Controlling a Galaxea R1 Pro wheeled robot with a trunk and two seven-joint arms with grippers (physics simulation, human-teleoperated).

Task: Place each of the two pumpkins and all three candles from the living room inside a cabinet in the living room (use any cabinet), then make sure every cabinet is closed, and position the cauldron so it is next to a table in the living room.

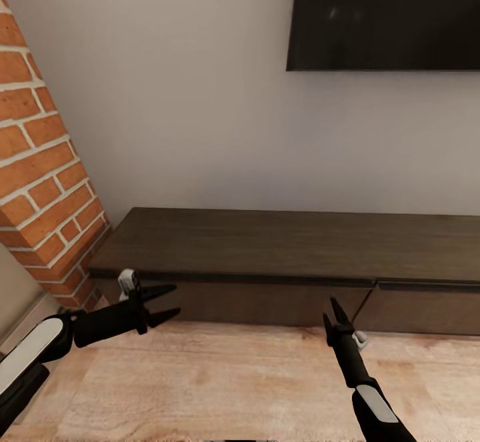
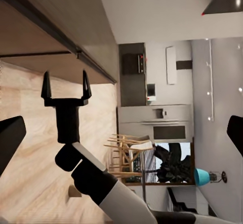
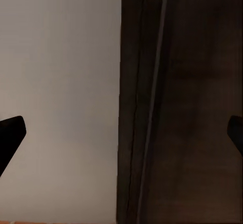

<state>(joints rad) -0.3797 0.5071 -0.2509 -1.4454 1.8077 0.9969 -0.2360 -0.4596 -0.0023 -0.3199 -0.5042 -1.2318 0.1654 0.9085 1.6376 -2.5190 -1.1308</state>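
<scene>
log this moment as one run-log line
phase: facing cabinet | fronts: look closed | left claw: open, empty | right claw: open, empty, near a front | pumpkins/candles: none on cabinet top

A plain pale wall [image 1: 200,95] carries a dark TV [image 1: 387,15] at the upper right, and a red brick pillar [image 1: 40,182] with pale mortar stands at the left. The floor [image 1: 220,389] is light wood plank. In the left wrist view a kitchen lies far off, with wooden chairs [image 2: 124,155], a pale refrigerator and a turquoise lamp [image 2: 202,176].
</scene>
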